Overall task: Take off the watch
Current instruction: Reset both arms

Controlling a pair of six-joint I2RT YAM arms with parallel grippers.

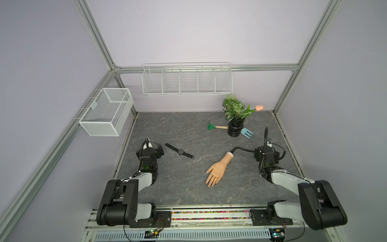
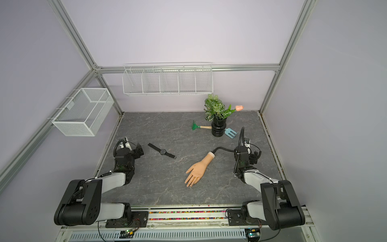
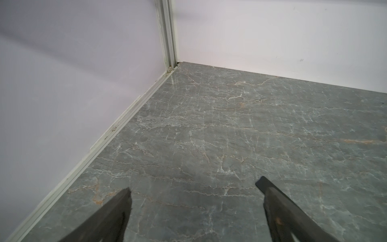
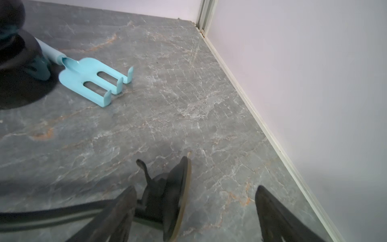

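Plainly, the watch (image 1: 180, 151) lay slantwise on the counter (image 1: 167, 180), nearer my left claw (image 3: 194, 184) than my right claw (image 4: 195, 187); both stood open.

You get soft, even, fairly bright light from overhead in both top views, with faint shadows on the tabletop (image 1: 188, 188). The frame posts (image 1: 98, 39) splay with wide-angle stretch. In the wrist views the near fingers (image 3: 113, 215) and the black pot (image 4: 14, 52) blur
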